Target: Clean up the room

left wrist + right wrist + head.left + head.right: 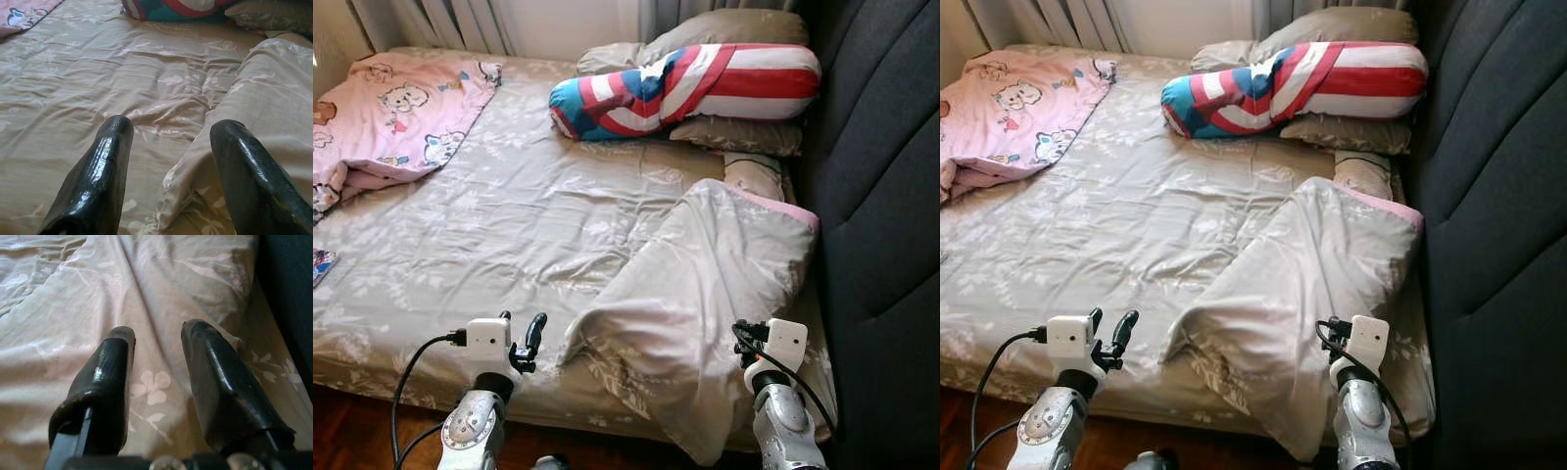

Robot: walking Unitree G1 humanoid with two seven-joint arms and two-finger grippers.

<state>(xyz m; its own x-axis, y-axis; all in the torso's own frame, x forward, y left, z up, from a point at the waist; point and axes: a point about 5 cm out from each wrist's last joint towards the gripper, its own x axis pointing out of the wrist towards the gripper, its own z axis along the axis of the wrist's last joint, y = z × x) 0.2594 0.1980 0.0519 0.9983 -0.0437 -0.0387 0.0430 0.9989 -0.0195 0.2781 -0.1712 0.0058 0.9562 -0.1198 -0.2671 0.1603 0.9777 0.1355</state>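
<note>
- Left claw (521, 343): raised over the near edge of the bed (509, 215), its two black fingers (100, 176) spread, holding nothing. The loose corner of the folded duvet lies just beyond and toward the robot's right of it, near but not touching.
- Right claw (157, 377): hovering close above the near part of the duvet, fingers parted with only a narrow gap, nothing pinched between them.
- Folded duvet (695, 294): grey, flower-printed, doubled back on itself along the bed's right side, pink lining showing at its far edge. Its long axis runs from the near bed edge away toward the pillows. The right claw is the nearer; the left faces its free corner, so a two-armed spread seems likely.
- Striped bolster (685, 88): red, white and blue, lying across grey pillows (734, 132) at the head.
- Pink blanket (391, 113): crumpled at the far left corner, printed with cartoon animals.
- No legible writing or brand.
</note>
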